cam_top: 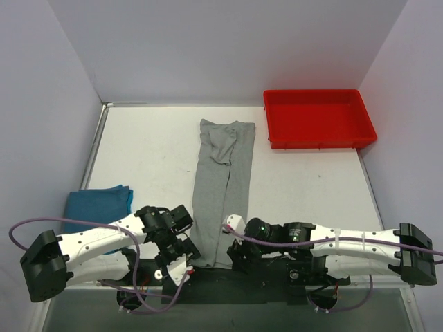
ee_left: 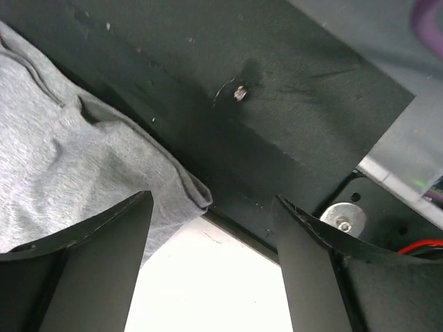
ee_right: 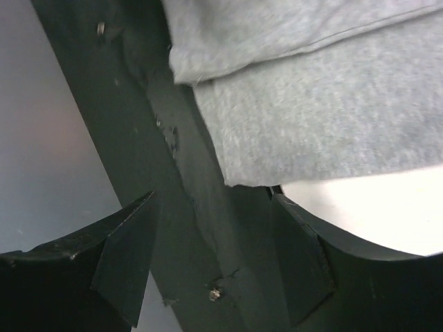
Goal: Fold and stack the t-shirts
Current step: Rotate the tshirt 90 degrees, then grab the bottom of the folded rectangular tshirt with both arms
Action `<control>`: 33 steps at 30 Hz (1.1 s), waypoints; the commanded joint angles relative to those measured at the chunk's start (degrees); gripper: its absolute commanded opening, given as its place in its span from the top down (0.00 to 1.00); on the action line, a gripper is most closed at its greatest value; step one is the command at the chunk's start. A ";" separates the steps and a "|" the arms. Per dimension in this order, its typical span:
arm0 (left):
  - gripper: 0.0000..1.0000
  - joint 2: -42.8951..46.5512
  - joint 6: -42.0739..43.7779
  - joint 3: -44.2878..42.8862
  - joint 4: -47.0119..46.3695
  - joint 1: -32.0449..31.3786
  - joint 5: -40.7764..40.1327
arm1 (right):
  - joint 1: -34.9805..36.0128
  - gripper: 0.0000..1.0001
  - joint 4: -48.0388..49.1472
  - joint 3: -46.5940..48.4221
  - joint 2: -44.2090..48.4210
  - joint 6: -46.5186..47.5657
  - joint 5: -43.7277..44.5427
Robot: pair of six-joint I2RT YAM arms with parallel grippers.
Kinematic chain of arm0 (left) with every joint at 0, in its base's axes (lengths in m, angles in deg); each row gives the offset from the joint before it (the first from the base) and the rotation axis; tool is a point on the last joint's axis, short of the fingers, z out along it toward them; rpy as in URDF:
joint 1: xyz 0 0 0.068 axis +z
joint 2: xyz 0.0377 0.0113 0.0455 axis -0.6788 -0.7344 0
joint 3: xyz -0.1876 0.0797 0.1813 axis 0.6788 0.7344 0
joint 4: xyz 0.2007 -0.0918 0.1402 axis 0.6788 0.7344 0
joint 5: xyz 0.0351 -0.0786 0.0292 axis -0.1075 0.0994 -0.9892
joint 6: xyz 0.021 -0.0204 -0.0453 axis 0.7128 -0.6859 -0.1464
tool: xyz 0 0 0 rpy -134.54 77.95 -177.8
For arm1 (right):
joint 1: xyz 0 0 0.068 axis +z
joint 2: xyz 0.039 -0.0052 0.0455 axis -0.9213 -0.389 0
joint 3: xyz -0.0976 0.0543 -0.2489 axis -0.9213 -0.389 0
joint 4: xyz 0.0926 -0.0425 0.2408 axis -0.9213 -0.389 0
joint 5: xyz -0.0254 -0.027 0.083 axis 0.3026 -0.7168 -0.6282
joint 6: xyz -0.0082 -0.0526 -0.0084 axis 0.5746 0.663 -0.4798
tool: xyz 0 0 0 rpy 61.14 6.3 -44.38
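A grey t-shirt [cam_top: 220,190], folded into a long narrow strip, lies down the middle of the table with its near end at the black base strip. A folded blue t-shirt [cam_top: 98,205] lies at the left. My left gripper [cam_top: 181,261] is open and empty at the strip's near left corner; the grey cloth [ee_left: 83,166] shows beside its fingers [ee_left: 104,270]. My right gripper [cam_top: 237,257] is open and empty at the near right corner; the grey hem [ee_right: 311,131] lies just beyond its fingers [ee_right: 304,263].
A red bin [cam_top: 317,117] stands at the far right. White walls enclose the table. A black strip [cam_top: 228,280] runs along the near edge between the arm bases; it also shows in the left wrist view [ee_left: 277,117] and in the right wrist view [ee_right: 194,207].
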 commanded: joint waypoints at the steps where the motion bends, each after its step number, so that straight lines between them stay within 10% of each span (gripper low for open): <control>1: 0.20 -4.16 -4.21 -0.68 -7.50 -0.49 -4.07 | 5.48 0.40 7.70 -4.27 4.85 19.17 4.30; 9: 0.46 -6.90 -5.28 3.09 -16.30 -1.02 -5.58 | 4.79 0.41 -6.17 0.03 -3.11 51.84 -5.97; 21: 0.93 -1.97 -4.58 6.80 -19.74 -1.11 -4.79 | 5.40 0.40 1.90 2.57 -14.91 59.69 -6.50; 33: 1.00 1.01 -6.59 8.11 -20.70 -1.11 -5.75 | 6.02 0.42 -1.71 2.93 -10.78 64.17 -5.01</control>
